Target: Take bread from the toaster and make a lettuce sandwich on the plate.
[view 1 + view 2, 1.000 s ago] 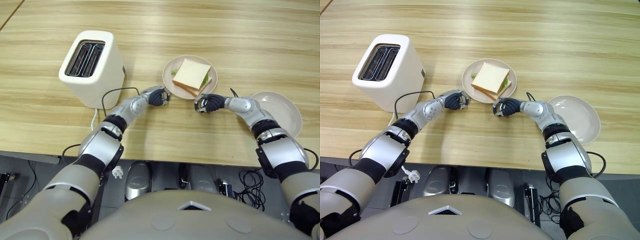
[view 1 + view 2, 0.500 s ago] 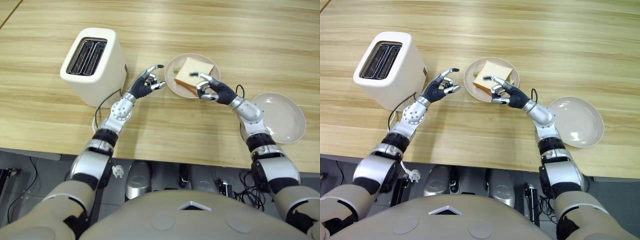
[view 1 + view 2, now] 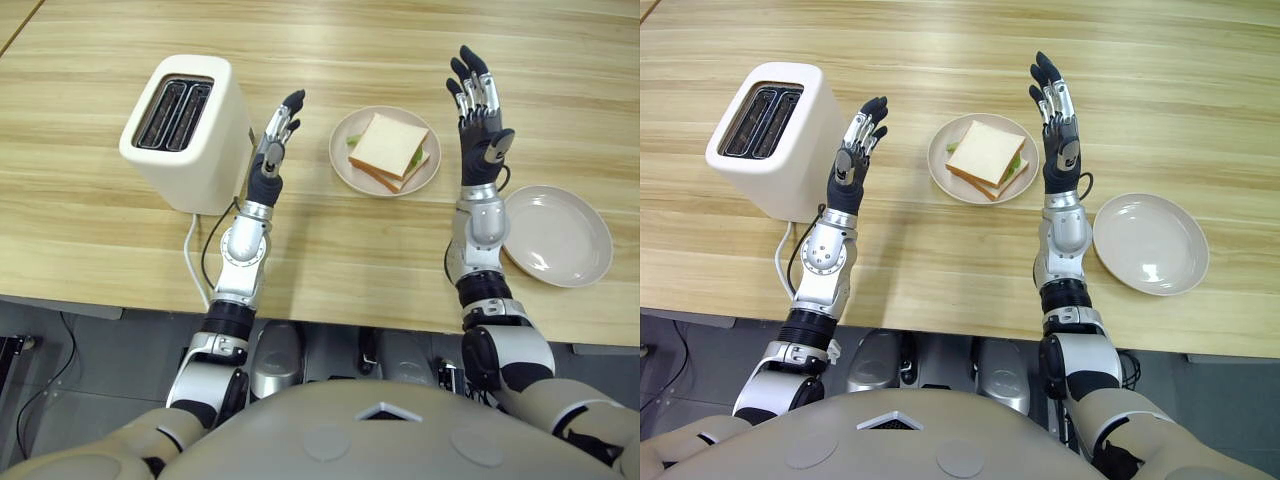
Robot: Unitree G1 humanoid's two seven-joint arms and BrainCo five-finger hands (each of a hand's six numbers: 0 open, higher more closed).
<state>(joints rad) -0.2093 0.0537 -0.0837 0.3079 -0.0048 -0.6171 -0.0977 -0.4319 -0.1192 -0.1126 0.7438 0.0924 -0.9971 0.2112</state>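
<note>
Figure: the sandwich [image 3: 388,148] lies on the plate [image 3: 345,172], between the two robot hands and level with their palms. The left robot hand [image 3: 272,152] is raised above the table [image 3: 350,40] just to one side of the plate, fingers straight and fully extended, holding nothing. The right robot hand [image 3: 479,130] is raised on the opposite side, equally flat-open and holding nothing. The toaster [image 3: 185,125] stands close by on the outer side of the left robot hand. A second plate [image 3: 557,235] lies outward of the right robot hand, near its wrist. Lettuce [image 3: 413,158] shows green at the bread edges. The sandwich is probably light, soft and easily crushed, with loose layers that may slide. It is best held with light pressure across top and bottom slices together, or moved by the plate's stiff, likely smooth rim.
</note>
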